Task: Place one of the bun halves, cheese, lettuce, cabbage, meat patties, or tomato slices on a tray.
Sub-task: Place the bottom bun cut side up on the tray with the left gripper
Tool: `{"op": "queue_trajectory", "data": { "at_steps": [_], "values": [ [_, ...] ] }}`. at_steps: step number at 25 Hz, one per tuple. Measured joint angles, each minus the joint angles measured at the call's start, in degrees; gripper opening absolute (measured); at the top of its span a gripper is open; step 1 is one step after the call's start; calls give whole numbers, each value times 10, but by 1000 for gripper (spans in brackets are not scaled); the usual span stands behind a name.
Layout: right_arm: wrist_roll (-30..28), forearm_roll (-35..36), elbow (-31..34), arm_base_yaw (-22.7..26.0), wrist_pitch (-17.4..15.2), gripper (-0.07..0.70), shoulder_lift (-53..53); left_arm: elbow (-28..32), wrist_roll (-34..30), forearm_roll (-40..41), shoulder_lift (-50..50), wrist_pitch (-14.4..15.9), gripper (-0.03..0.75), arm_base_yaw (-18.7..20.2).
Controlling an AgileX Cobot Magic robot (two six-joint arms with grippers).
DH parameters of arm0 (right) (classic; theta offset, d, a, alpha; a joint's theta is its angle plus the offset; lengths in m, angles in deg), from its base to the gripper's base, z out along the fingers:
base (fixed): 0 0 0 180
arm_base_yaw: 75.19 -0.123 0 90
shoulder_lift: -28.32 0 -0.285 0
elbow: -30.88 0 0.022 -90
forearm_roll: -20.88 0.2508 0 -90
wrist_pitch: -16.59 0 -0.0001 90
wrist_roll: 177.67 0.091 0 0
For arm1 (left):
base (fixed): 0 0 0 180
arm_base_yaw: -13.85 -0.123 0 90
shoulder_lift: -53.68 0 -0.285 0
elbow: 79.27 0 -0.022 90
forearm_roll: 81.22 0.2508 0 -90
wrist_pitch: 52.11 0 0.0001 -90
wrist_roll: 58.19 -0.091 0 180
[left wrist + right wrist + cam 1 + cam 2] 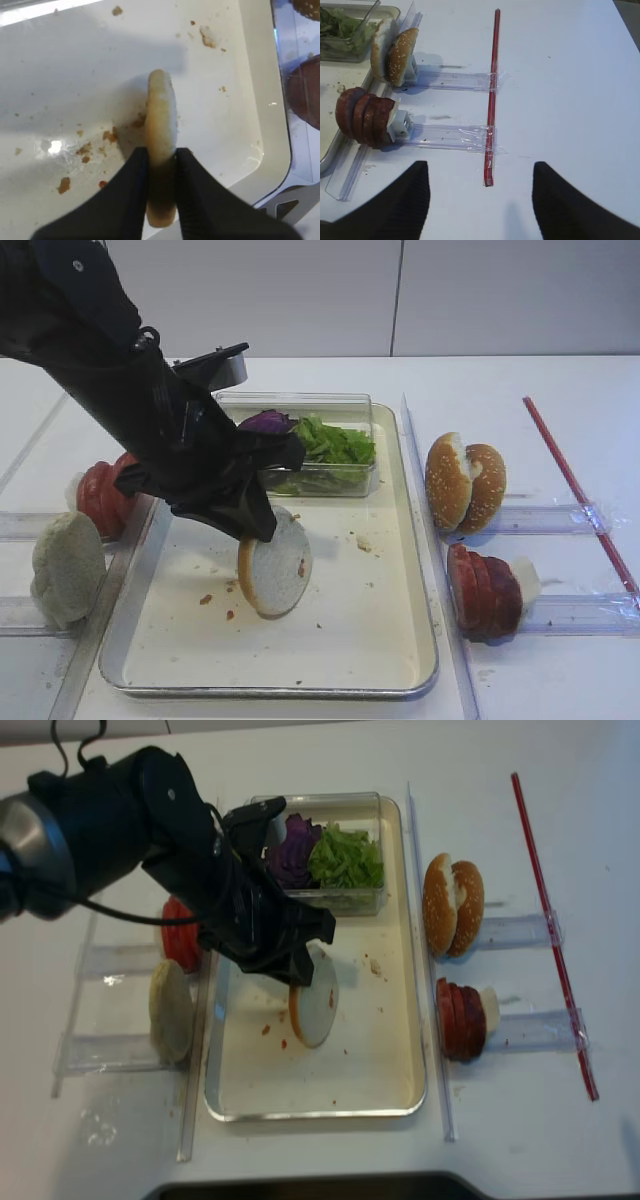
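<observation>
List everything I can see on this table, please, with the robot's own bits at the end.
tray: one, cream with silvery rim, centre, crumb-speckled
thin bun half: one, pale face with tan rim, held on edge over the tray
clear plastic box: one, at the tray's far end
lettuce: one bunch, green, in the box
cabbage: one clump, purple, in the box beside the lettuce
sesame bun halves: two, brown, standing right of the tray
dark red slices: one row, right of the tray, near side
tomato slices: one row, red, left of the tray
domed pale bun half: one, left of the tray
red stick: one, taped down, far right
left fingers: black, shut on the thin bun half
right fingers: black, open above bare table
</observation>
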Motion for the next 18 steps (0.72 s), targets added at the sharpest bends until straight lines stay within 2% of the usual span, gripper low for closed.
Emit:
{"op": "queue_trajectory", "data": {
  "at_steps": [12, 15, 18],
  "values": [
    [0, 0, 0, 0, 0, 465, 0, 0, 18, 0, 4, -7, 115, 0],
    [0, 0, 0, 0, 0, 465, 0, 0, 21, 0, 7, -13, 151, 0],
    [0, 0, 0, 0, 0, 465, 0, 0, 24, 0, 10, -15, 221, 0]
  ]
}}
